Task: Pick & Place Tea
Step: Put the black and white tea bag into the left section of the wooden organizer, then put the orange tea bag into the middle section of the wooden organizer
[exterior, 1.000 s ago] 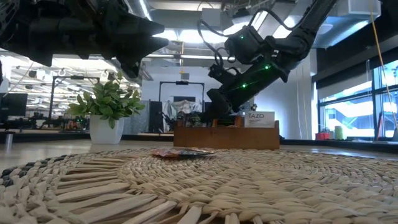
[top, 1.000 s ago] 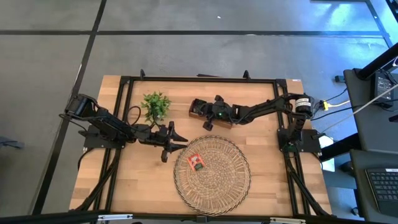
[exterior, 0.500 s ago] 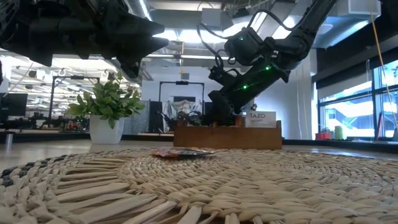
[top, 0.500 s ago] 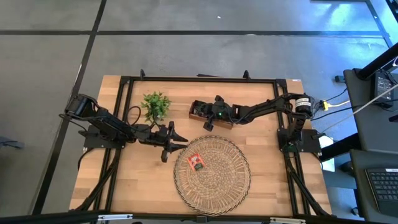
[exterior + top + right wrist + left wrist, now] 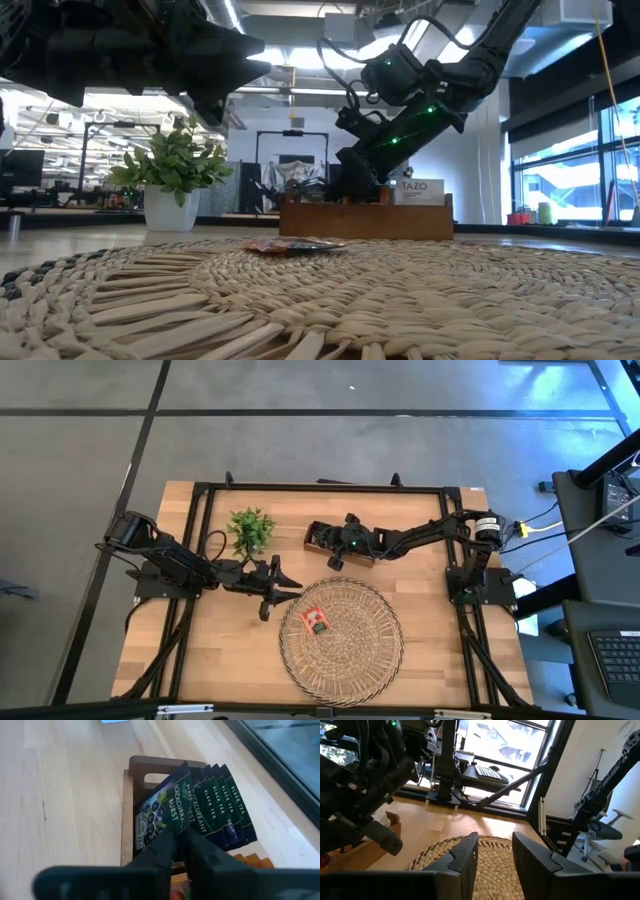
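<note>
Several dark tea sachets (image 5: 215,810) stand on edge in the end compartment of the brown wooden box (image 5: 127,815), which sits at the table's far middle (image 5: 362,557). My right gripper (image 5: 181,845) reaches into that compartment (image 5: 322,540) and is just opening at the front sachet. One orange-and-dark sachet (image 5: 315,621) lies flat on the round woven tray (image 5: 350,660). My left gripper (image 5: 285,588) hovers open beside the tray's left rim and touches nothing; the left wrist view shows its spread fingers (image 5: 492,855) above the tray. My right gripper is letting go of the front dark sachet, the one marked Blackcurrant Burst (image 5: 167,812), between its two fingers (image 5: 161,851) at one edge. The fingers come slanting down from the table's right. The sachet stands tilted in the compartment, leaning off the row behind it.
A small green plant in a white pot (image 5: 250,530) stands left of the box, close to my left arm. Orange sachets (image 5: 250,862) fill the neighbouring compartment. A black frame (image 5: 200,490) runs round the table's edges. Bare wood lies left of the tray.
My right gripper has sunk slightly into the box's compartment. Nothing else has visibly moved.
</note>
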`<action>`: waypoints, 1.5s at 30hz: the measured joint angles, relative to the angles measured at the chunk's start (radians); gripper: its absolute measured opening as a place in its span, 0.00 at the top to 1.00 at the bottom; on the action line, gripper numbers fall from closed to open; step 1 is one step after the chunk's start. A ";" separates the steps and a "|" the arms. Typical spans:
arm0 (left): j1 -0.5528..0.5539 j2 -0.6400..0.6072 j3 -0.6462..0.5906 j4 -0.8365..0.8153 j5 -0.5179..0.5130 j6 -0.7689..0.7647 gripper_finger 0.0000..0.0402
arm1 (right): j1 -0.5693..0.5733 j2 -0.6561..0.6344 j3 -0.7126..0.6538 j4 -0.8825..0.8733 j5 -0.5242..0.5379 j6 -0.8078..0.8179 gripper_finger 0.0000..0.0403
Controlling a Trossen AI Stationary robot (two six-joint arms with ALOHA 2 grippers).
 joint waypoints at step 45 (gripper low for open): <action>-0.107 0.232 0.420 -0.816 -0.009 -0.117 0.71 | 0.388 -0.170 0.000 -0.173 -0.469 -0.027 0.67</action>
